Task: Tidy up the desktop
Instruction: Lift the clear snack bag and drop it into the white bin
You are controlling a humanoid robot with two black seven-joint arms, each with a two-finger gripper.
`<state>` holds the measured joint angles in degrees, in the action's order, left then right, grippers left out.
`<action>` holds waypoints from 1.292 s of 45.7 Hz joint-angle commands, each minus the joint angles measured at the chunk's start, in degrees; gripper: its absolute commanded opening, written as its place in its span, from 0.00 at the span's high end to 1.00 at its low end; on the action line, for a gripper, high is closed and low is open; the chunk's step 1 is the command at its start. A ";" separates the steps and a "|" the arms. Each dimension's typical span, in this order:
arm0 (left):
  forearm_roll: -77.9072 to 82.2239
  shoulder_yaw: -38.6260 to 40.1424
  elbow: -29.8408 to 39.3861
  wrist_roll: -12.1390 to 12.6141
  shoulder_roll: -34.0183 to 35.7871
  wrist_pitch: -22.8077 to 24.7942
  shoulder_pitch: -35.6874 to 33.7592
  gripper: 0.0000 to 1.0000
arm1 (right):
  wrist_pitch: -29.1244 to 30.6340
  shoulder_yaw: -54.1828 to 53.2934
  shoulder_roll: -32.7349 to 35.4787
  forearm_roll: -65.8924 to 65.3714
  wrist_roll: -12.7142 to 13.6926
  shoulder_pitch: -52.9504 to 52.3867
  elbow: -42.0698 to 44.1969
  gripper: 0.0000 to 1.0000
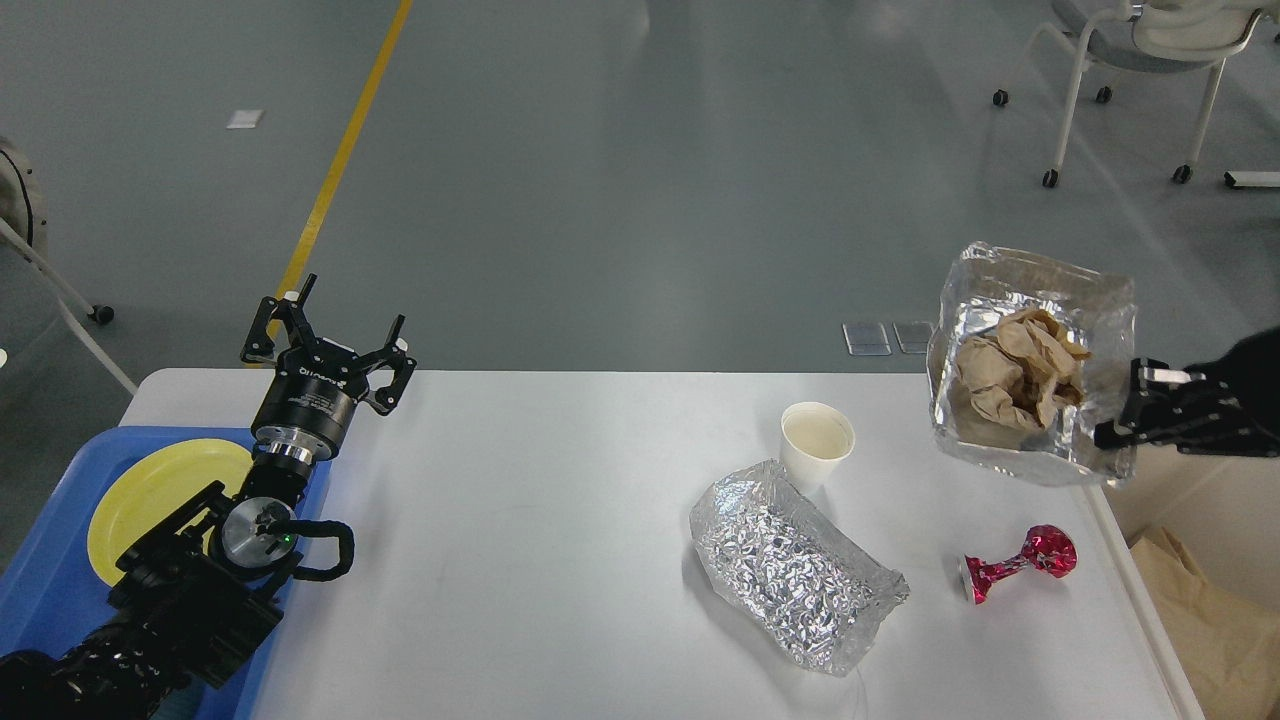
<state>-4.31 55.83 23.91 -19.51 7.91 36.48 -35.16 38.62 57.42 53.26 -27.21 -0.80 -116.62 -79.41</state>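
The white desktop (560, 520) fills the lower view. My right gripper (1125, 415) is shut on the right rim of a foil tray (1030, 360) holding crumpled brown paper, and holds it tilted in the air over the desktop's right edge. A second crumpled foil tray (795, 565), a white paper cup (817, 440) and a red foil wrapper (1015, 565) lie on the desktop's right half. My left gripper (330, 335) is open and empty above the desktop's far left corner.
A blue tray (40, 590) with a yellow plate (150, 490) sits at the left edge under my left arm. A cream-white bin (1200, 520) with brown paper inside stands right of the desktop. A wheeled chair (1140, 60) stands far back right.
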 commanded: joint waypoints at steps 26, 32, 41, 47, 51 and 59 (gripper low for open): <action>0.00 -0.01 0.00 0.00 0.00 0.00 0.00 0.03 | -6.96 14.03 -33.58 21.59 0.45 -12.51 -8.22 1.00; 0.00 -0.02 0.00 0.00 0.00 0.00 0.00 0.03 | -13.13 19.57 -27.43 21.50 0.36 -2.58 -0.41 1.00; 0.00 0.07 0.00 0.00 0.00 0.00 0.00 0.03 | -13.75 17.29 -14.43 21.59 -0.17 18.51 22.96 1.00; 0.00 0.07 0.00 0.00 0.00 0.00 0.00 0.03 | -14.54 9.74 -10.02 21.76 -0.34 37.49 39.13 1.00; 0.00 0.07 0.00 0.00 0.00 0.00 0.00 0.03 | -15.15 1.40 -9.32 22.29 -0.26 49.18 47.75 1.00; 0.00 0.07 0.00 0.00 0.00 0.00 0.00 0.03 | -26.56 -15.22 -13.96 26.33 0.18 71.33 62.16 1.00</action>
<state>-4.30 55.90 23.91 -19.51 7.91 36.48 -35.16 20.21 52.13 43.01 -3.40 -0.98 -59.19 -26.78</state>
